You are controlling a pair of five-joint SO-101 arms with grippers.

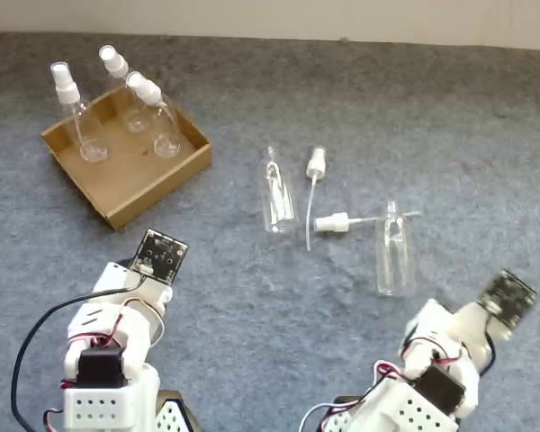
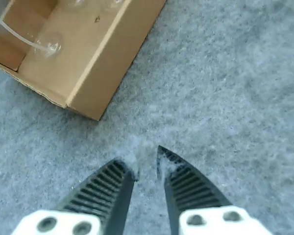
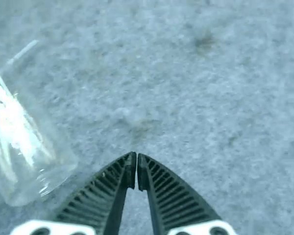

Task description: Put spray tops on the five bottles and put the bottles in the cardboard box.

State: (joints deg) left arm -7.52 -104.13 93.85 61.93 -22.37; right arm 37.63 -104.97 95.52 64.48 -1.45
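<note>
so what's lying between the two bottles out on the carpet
In the high view, one loose spray top beside the bottle nearer the cardboard box, and a second spray top by the farther bottle, its tube reaching that bottle's neck.

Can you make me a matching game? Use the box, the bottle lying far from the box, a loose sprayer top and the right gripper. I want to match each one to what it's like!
Things:
1. cardboard box
2. bottle lying farthest from the box
3. loose spray top
4. right gripper

States:
A. shut, holding nothing
B. lying on the carpet, on no bottle
C. holds three standing bottles with tops on
D. lying on its side, no top

Pairs: 1-C, 2-D, 3-B, 4-A
</note>
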